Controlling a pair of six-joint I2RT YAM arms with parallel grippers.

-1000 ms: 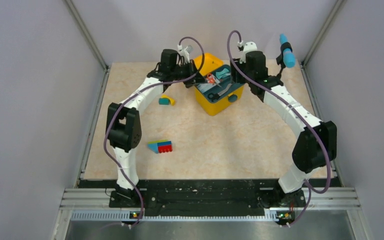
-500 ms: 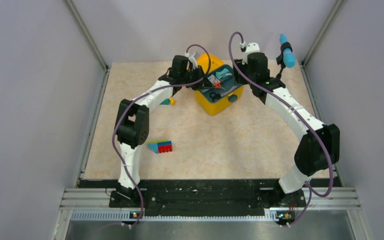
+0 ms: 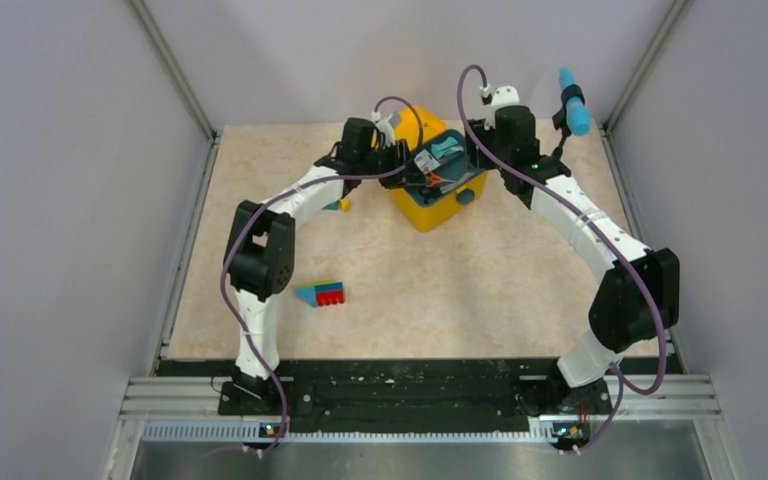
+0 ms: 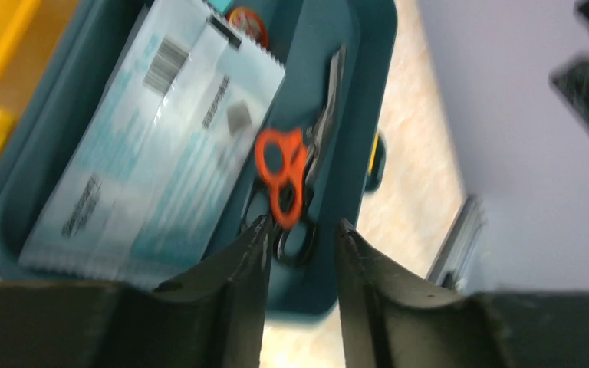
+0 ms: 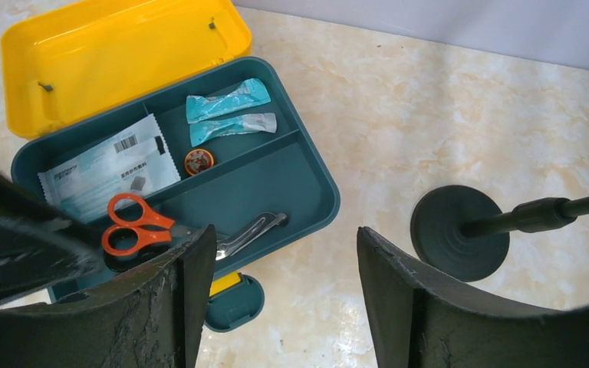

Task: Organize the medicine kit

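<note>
At far centre of the beige table (image 3: 480, 300), the yellow plastic hinged-lid medicine kit (image 3: 428, 212) stands open so its dark teal compartment tray (image 5: 276, 180) is reachable. Orange-handled scissors (image 4: 282, 180) lie in the tray. The left gripper (image 4: 301, 226) is just above them, jaws narrowly parted and empty, probably tidying them. The right gripper (image 5: 282, 234) hovers over the kit, jaws wide and empty, likely waiting.

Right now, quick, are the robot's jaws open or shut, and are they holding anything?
Left gripper: jaws open, holding nothing, right by the orange scissors.
Right gripper: jaws wide open, holding nothing.
</note>
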